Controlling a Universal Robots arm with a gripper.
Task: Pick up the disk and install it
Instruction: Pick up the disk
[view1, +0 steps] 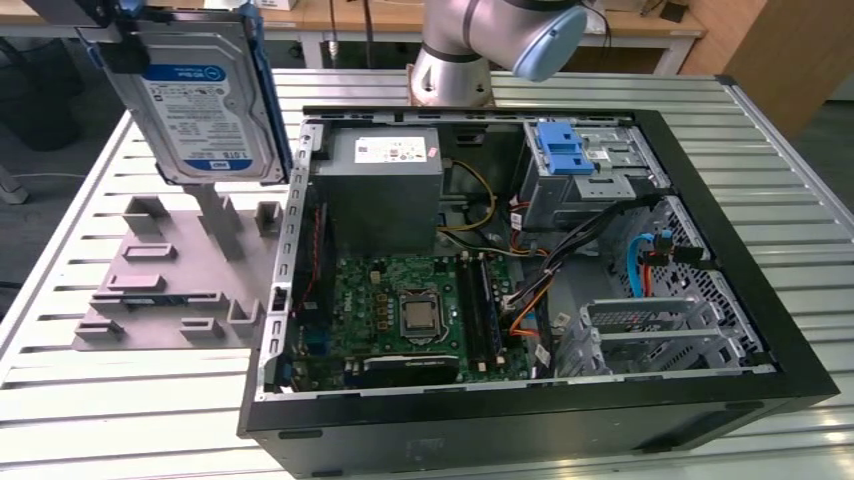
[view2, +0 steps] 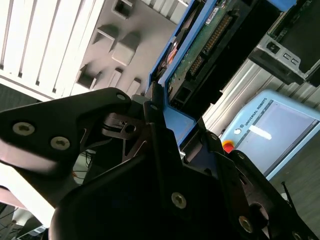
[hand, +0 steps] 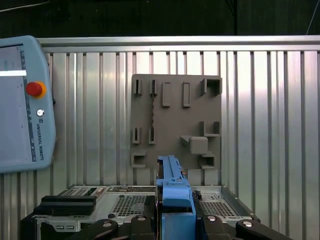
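The disk (view1: 203, 105), a silver-grey drive with a white-and-blue label and blue side rails, hangs upright in the air at the exterior view's upper left, above the grey plastic stand (view1: 167, 280). My gripper (view1: 147, 25) is shut on its top end. In the first wrist view the blue end handle (hand: 175, 197) sits clamped between the black fingers (hand: 142, 225), with the stand (hand: 176, 120) beyond it. In the second wrist view the disk's green circuit board (view2: 200, 55) runs away from the gripper (view2: 167, 125).
An open black computer case (view1: 534, 400) lies on the slatted metal table (view1: 134, 410), with a grey drive bay topped by a blue bracket (view1: 567, 150), a power supply (view1: 384, 190) and a motherboard (view1: 414, 310). The arm's base (view1: 451, 70) stands behind the case. A teach pendant (hand: 20, 105) lies nearby.
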